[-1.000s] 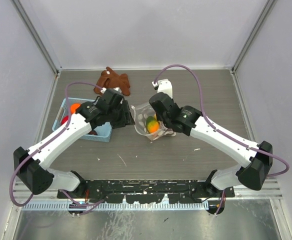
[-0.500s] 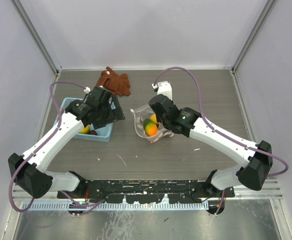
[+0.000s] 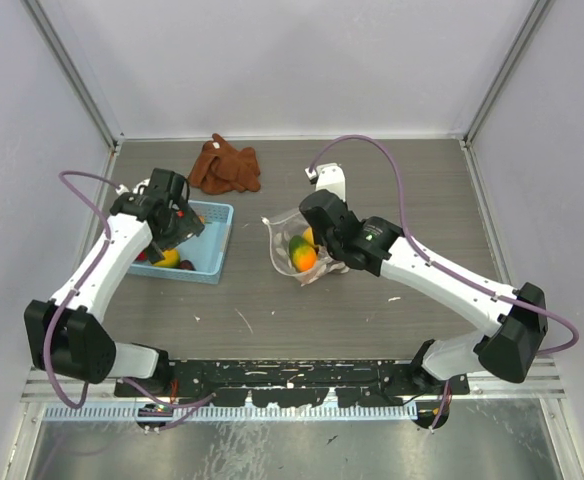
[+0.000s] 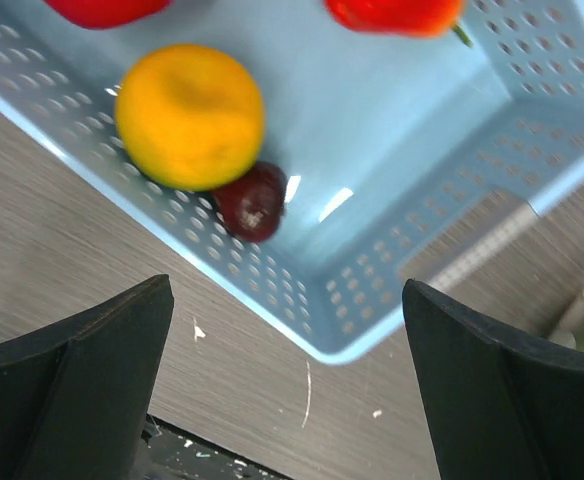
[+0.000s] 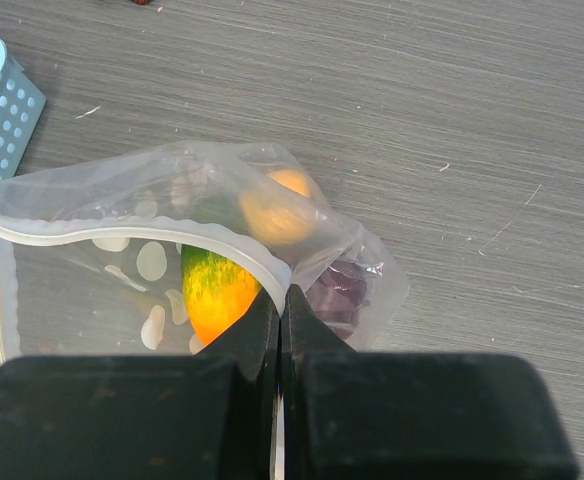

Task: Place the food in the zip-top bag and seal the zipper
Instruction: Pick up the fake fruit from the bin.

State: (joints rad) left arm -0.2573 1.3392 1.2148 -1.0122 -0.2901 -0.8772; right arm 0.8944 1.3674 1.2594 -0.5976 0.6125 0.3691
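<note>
The clear zip-top bag lies mid-table, its mouth facing left. My right gripper is shut on the bag's pale zipper strip, pinching it at the fingertips. Inside the bag are a green-orange fruit, an orange one and a dark purple one. My left gripper hangs open and empty over the light-blue basket. In the left wrist view the gripper frames the basket corner, which holds a yellow-orange fruit, a dark purple piece and red pieces.
A brown cloth lies at the back, behind the basket. A small white piece with the purple cable is part of my right gripper. Grey walls close in the table on the left, right and back.
My left arm has swung left, away from the bag's mouth, and now sits over the basket. My right gripper has kept its hold on the bag's edge.
</note>
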